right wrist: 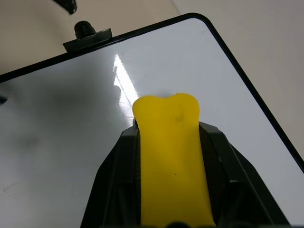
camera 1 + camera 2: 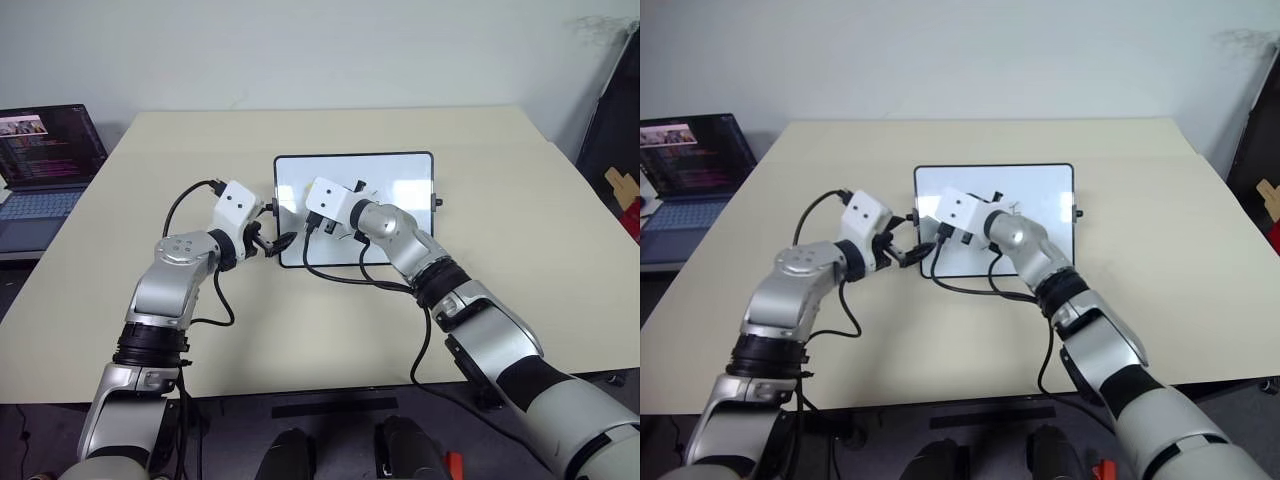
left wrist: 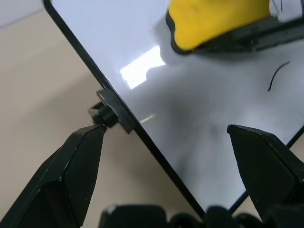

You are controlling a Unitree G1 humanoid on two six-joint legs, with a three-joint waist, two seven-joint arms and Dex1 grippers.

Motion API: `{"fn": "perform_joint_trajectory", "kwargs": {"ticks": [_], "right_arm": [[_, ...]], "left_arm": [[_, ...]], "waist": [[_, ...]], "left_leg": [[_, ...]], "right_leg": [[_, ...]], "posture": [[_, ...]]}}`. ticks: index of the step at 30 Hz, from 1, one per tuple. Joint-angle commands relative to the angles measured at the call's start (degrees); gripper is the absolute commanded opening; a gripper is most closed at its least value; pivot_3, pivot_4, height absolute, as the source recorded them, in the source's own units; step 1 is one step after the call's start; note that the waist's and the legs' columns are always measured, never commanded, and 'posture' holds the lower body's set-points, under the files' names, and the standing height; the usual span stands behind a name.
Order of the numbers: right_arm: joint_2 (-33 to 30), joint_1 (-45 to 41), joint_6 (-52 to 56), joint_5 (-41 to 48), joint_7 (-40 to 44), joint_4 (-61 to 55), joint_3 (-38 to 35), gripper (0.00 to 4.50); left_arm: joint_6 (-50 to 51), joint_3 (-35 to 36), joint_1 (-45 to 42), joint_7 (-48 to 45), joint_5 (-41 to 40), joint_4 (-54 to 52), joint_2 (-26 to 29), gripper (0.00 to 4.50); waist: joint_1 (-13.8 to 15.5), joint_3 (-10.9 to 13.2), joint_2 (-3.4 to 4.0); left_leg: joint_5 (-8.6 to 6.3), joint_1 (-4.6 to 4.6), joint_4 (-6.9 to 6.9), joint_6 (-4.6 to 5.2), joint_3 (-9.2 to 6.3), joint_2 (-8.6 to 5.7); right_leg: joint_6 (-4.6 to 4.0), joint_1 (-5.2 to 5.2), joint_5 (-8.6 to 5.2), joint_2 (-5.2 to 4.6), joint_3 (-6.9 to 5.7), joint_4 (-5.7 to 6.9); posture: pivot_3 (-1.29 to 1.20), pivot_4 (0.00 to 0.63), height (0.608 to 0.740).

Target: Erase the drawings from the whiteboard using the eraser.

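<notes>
- The whiteboard point(image 2: 400, 170) lies flat near the middle of the table point(image 2: 520, 260), and both arms are over its left half.
- The right gripper point(image 1: 166, 142) has its jaws clamped tight on the eraser point(image 1: 166, 156); the yellow block sticks out past the fingers over the glossy surface, near a corner and the frame edge carrying a small black knob point(image 1: 84, 29).
- The left gripper point(image 3: 166, 156) stands wide open with nothing in it, its two fingers straddling the board's left frame edge right at that side's knob, one finger over the table and one over the board. It looks set to steady the board.
- Progress: several thin black strokes of the drawings point(image 3: 277, 75) remain on the white, near the eraser. A faint grey smudge beside them may be wiped ink or only shadow, hard to say.
- Much of the board around the eraser reads clean; the rest sits hidden under the arms, so other marks could be left.
- Still to do: run the felt over those strokes and check the covered patch.
</notes>
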Motion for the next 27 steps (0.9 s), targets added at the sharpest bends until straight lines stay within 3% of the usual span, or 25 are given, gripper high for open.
{"fn": "perform_joint_trajectory", "kwargs": {"ticks": [1, 11, 18, 27], "right_arm": [[-3.0, 2.6, 2.6, -0.7, 0.4, 0.1, -1.0, 1.29], [-7.2, 7.2, 6.8, 0.1, 3.2, -5.4, -2.6, 1.29], [-6.9, 8.3, 8.5, 2.1, 3.4, -11.1, -4.5, 1.29], [-2.8, 16.3, 22.8, 17.4, 9.2, -38.1, -14.2, 1.29]], "left_arm": [[0.1, 1.6, -2.6, -0.5, -1.7, -1.0, -0.3, 4.50], [-0.8, 1.2, -3.2, -1.1, -1.4, 0.5, -0.3, 4.50], [-0.9, 1.3, -2.4, -1.1, -1.4, 0.5, -0.2, 4.50], [-0.1, 2.5, 2.3, -2.1, -3.2, -3.6, 0.6, 4.50]], "waist": [[0.4, 0.0, 0.00], [1.1, 0.0, -0.02], [1.1, 0.0, -0.02], [0.9, 0.1, -0.02]], "left_leg": [[0.00, 0.00, 0.00, 0.00, -0.01, -0.02], [0.02, 0.01, 0.02, 0.01, -0.08, -0.08], [0.02, 0.54, -0.05, 0.03, -0.23, -0.10], [0.02, 0.40, -0.42, 0.02, -0.18, 0.05]], "right_leg": [[0.00, 0.02, 0.00, 0.00, -0.01, -0.01], [0.01, 0.10, 0.00, 0.01, -0.07, -0.03], [0.02, 0.76, -0.01, 0.00, -0.18, -0.26], [0.01, 0.56, -0.01, -0.01, -0.10, -0.64]], "posture": [[0.00, 0.150, 0.740], [0.00, 0.150, 0.740], [0.00, 0.150, 0.740], [0.00, 0.150, 0.740]]}}
